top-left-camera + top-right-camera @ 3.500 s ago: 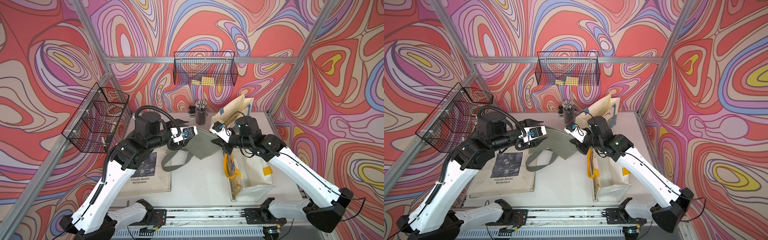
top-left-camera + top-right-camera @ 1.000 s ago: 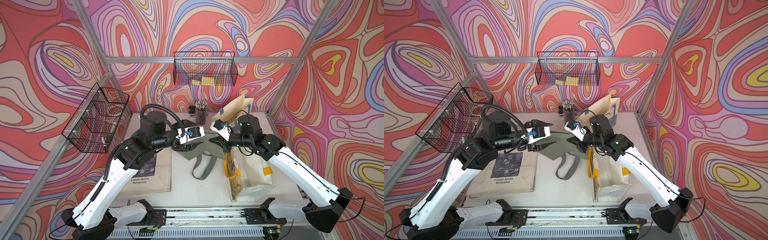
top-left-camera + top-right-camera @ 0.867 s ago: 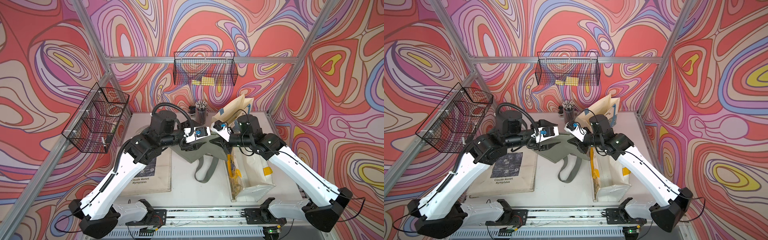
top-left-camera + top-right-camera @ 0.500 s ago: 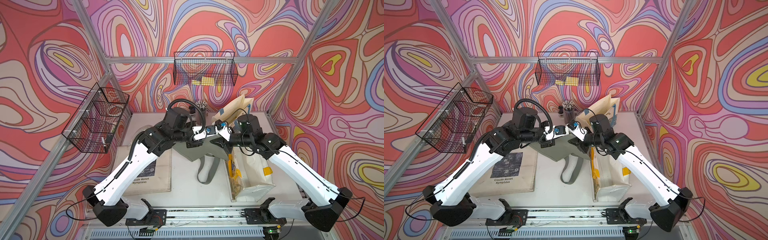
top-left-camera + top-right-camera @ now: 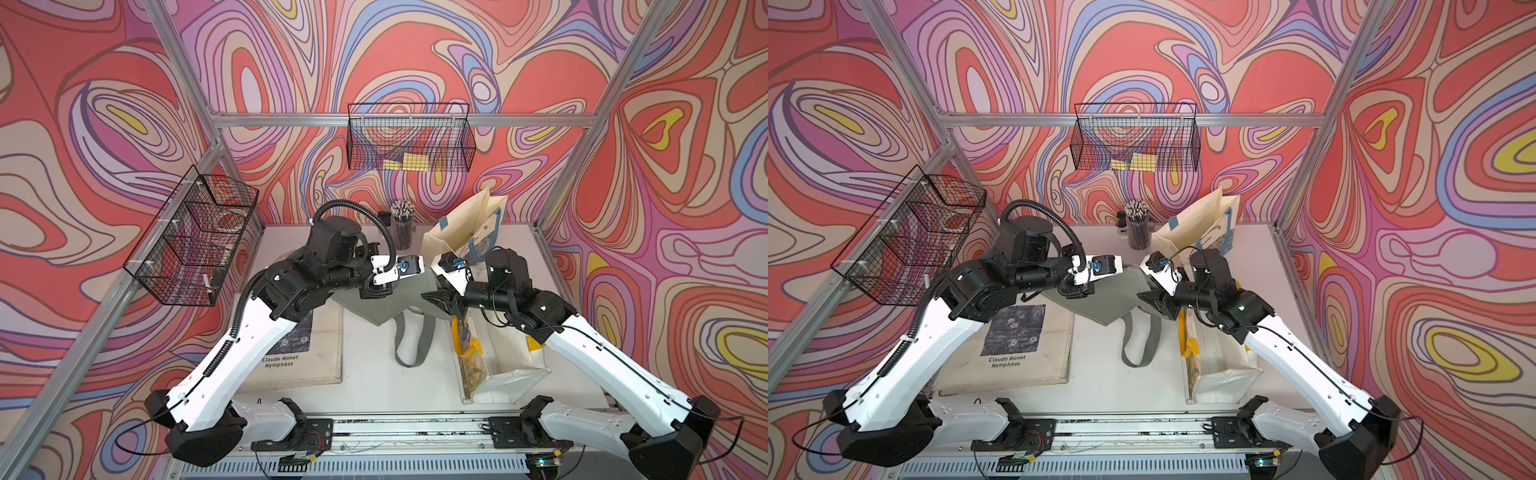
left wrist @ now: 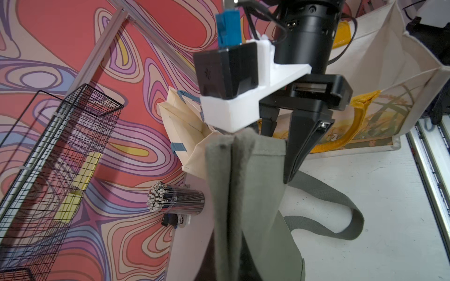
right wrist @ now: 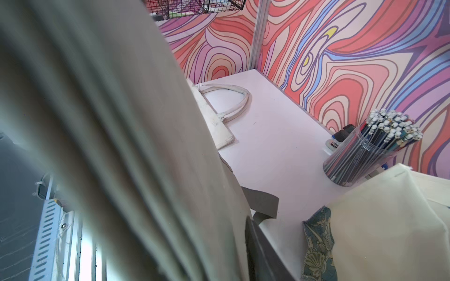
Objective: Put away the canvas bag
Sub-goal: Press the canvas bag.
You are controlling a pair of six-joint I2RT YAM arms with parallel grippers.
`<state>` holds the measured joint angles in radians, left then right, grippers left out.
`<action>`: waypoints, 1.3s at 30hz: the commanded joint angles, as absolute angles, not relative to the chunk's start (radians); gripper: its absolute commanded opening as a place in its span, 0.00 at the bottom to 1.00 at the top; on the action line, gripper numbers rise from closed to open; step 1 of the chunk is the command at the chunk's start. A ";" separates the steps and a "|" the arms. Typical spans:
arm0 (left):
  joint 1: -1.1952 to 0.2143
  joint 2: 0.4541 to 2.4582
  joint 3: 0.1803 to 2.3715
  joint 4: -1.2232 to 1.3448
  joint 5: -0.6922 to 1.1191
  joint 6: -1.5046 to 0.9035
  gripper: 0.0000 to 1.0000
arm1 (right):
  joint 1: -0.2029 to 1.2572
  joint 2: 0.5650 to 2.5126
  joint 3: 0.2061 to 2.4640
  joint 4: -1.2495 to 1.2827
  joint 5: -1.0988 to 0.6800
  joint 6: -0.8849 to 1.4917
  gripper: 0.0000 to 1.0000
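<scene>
The left gripper (image 5: 384, 291) has its jaws clamped on bunched fabric of the olive canvas bag (image 5: 399, 309), which hangs beneath them, straps trailing onto the tabletop (image 5: 374, 386), while just beyond, the right gripper (image 5: 434, 298) holds its jaws apart at the bag's corner.

Our left gripper (image 5: 1081, 291) grips the green canvas bag (image 5: 1111, 301); our right gripper (image 5: 1148, 305) sits at a nearby corner, straps (image 5: 1138, 345) dangling.

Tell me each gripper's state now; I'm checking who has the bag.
Left gripper: closed on the olive canvas bag.
Right gripper: open, jaws astride the bag's edge.
</scene>
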<state>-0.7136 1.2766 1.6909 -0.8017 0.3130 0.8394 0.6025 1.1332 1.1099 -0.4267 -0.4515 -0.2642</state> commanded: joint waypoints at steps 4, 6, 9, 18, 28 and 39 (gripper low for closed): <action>-0.693 1.195 1.738 -0.765 0.307 0.867 0.00 | 0.584 1.195 1.086 -0.362 -0.438 -0.253 0.31; -0.686 1.183 1.740 -0.768 0.307 0.866 0.00 | 0.577 1.212 1.077 -0.333 -0.448 -0.252 0.21; -0.670 1.170 1.741 -0.767 0.302 0.864 0.00 | 0.569 1.252 1.089 -0.336 -0.477 -0.276 0.00; -0.606 1.185 1.758 -0.764 0.320 0.863 0.00 | 0.566 1.395 1.175 -0.421 -0.585 -0.331 0.27; -0.557 1.186 1.747 -0.743 0.263 0.895 0.00 | 0.566 1.621 1.307 -0.335 -0.524 -0.377 0.00; -0.549 1.103 1.554 -0.622 0.027 0.942 0.25 | 0.568 1.898 1.503 0.017 -0.468 -0.176 0.00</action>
<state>-0.5545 1.1774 1.5894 -0.7650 0.0914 0.9218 0.5735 1.8393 1.4769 -0.0727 -0.5339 -0.2676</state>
